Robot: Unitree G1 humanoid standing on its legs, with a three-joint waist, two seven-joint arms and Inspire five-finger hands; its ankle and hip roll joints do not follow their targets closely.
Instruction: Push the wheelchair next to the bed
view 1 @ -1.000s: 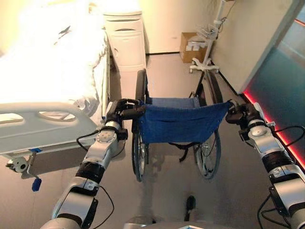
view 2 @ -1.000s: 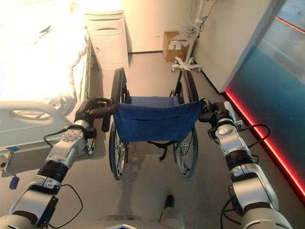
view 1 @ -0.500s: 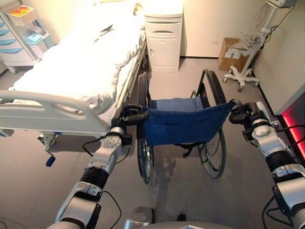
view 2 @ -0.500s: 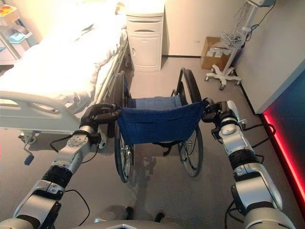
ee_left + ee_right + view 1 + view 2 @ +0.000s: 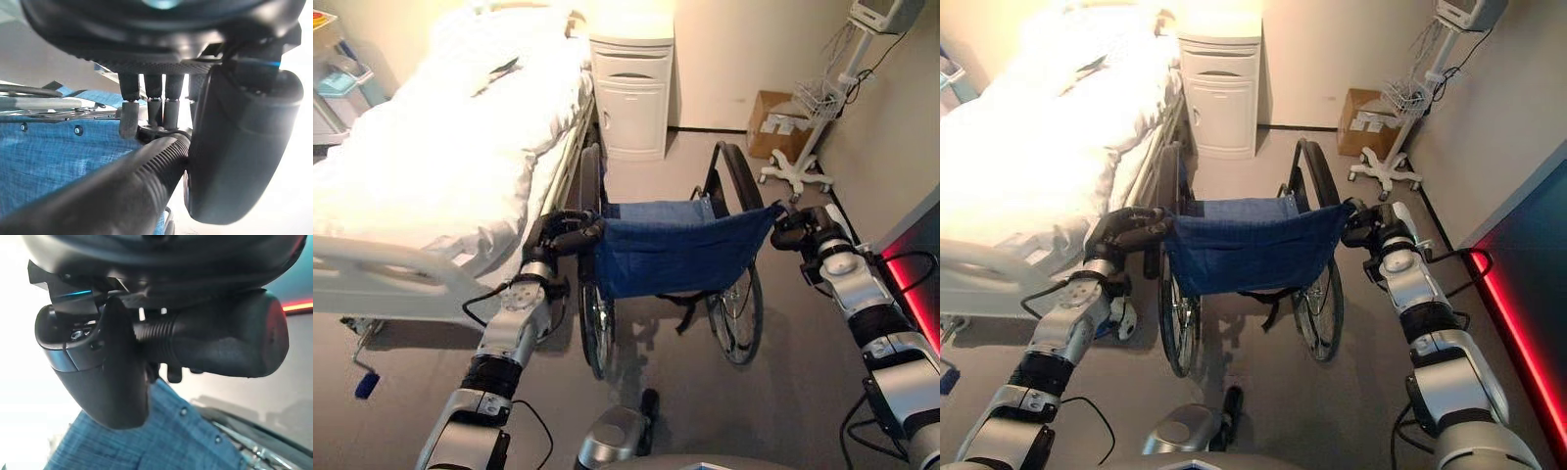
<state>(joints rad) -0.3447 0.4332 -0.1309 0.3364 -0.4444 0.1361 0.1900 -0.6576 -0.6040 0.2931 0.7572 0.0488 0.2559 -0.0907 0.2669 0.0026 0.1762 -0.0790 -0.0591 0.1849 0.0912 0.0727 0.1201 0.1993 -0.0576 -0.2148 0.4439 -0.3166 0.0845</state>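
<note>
Left hand point(image 5: 551, 233) curled round left ribbed black push handle point(image 5: 122, 191); right hand point(image 5: 1368, 223) clamped on right one point(image 5: 220, 345). Black-framed wheelchair with blue fabric back point(image 5: 671, 253) at frame centre, left wheel close beside white-sheeted hospital bed point(image 5: 431, 166) at upper left. Judged nearly done: only final alignment alongside, then release.

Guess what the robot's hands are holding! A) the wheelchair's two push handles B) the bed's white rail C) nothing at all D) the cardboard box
A: the left hand and right hand are each curled round a black push handle of the wheelchair, which stands beside the bed.
</note>
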